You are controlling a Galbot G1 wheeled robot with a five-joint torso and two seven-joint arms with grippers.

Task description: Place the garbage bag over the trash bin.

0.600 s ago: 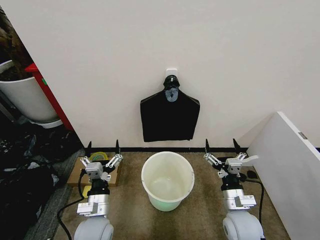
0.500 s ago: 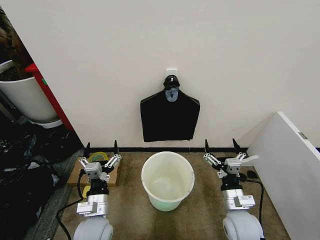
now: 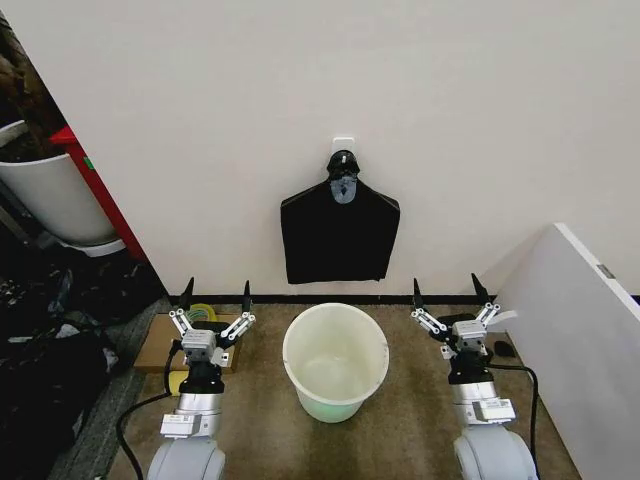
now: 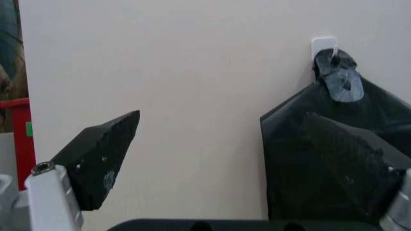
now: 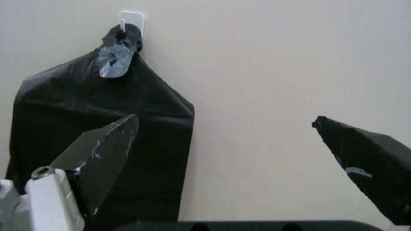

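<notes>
1. Two grippers stand low, one on each side of the trash bin (image 3: 336, 360). The left gripper (image 3: 213, 302) and the right gripper (image 3: 445, 297) both have their fingers wide apart, holding nothing.
2. The bin sits on the floor between the two grippers, with nothing in it and no bag on its rim.
3. The only black bag is a flat black bundle (image 3: 339, 238). It hangs from a white hook (image 3: 343, 146) on the wall, up ahead of both grippers and above the bin.
4. Since a moment ago, both grippers have moved a little to the right.
5. That likely means the arms are starting to reach for the bag. The job is still at its start.
</notes>
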